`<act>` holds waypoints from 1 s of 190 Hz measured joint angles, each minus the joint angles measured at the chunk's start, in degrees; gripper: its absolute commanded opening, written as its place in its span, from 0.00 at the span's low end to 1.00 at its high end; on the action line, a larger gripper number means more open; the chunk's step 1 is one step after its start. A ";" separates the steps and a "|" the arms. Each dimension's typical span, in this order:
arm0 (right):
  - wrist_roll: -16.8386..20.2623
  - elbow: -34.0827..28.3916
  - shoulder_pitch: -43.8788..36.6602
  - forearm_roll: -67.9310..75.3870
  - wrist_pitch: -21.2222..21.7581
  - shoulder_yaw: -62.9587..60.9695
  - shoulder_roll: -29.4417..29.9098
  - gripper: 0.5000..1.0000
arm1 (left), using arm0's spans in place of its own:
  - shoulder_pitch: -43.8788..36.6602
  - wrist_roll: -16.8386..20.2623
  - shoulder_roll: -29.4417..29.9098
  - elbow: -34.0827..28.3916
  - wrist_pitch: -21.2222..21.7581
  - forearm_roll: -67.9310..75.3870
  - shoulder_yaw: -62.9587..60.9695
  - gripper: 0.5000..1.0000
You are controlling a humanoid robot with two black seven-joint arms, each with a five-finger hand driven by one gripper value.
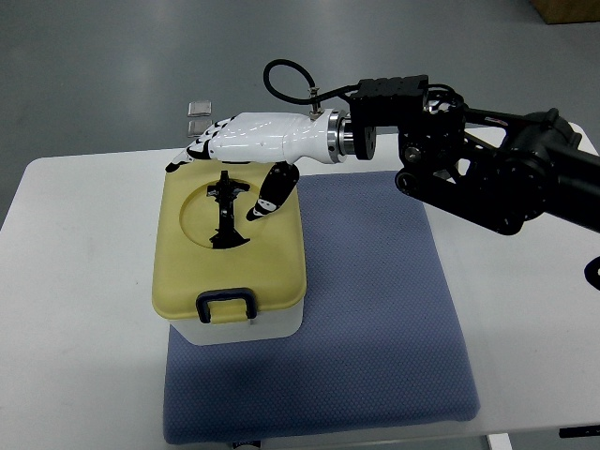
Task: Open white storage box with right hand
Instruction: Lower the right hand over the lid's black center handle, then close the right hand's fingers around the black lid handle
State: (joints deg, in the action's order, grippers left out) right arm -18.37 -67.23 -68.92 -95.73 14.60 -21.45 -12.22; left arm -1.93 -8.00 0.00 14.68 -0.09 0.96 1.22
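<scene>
A white rounded tabletop [75,281] carries everything. On its left half stands the white plastic storage box [246,327] with a pale yellow lid [230,246], resting on the nine o'clock edge of a blue-grey textured cloth mat [375,309]. The lid has a round recess holding a black folding handle [226,212], and a dark blue latch [225,304] sits at the lid's six o'clock edge; the lid lies closed on the box. At the lid's twelve o'clock edge hovers the white-shelled right hand [246,142] with black joints, its fingers [195,150] loosely spread and holding nothing, the thumb [270,195] hanging down over the lid at about two o'clock from the handle. Whether the thumb touches the lid cannot be told. The black right arm [487,178] comes in from three o'clock.
</scene>
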 measured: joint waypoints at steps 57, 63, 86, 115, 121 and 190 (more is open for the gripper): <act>-0.02 0.89 0.42 -0.78 -2.09 0.59 1.28 0.48 | 0.00 0.00 0.00 -0.16 0.00 0.00 -0.06 1.00; -0.03 0.92 0.42 -0.79 -2.27 0.64 1.33 0.41 | 0.00 0.00 0.00 -0.17 0.00 0.01 -0.07 1.00; -0.07 0.96 0.42 -0.85 -2.52 0.75 1.52 0.05 | 0.00 0.00 0.00 -0.18 0.00 0.01 -0.07 1.00; -0.18 0.96 0.30 -0.86 -2.60 0.77 1.55 0.00 | 0.00 0.00 0.00 -0.25 0.00 0.01 -0.08 1.00; -0.22 0.96 0.27 -0.81 -2.63 0.74 1.53 0.00 | 0.00 0.00 0.00 -0.26 0.00 0.01 -0.08 1.00; -1.59 -0.48 -1.87 0.22 -2.64 -0.21 1.40 0.00 | 0.00 0.00 0.00 -0.47 0.00 0.01 -0.07 1.00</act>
State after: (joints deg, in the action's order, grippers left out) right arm -19.96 -67.71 -70.79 -95.51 11.96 -21.65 -10.82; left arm -1.93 -8.00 0.00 14.21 -0.09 0.97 1.15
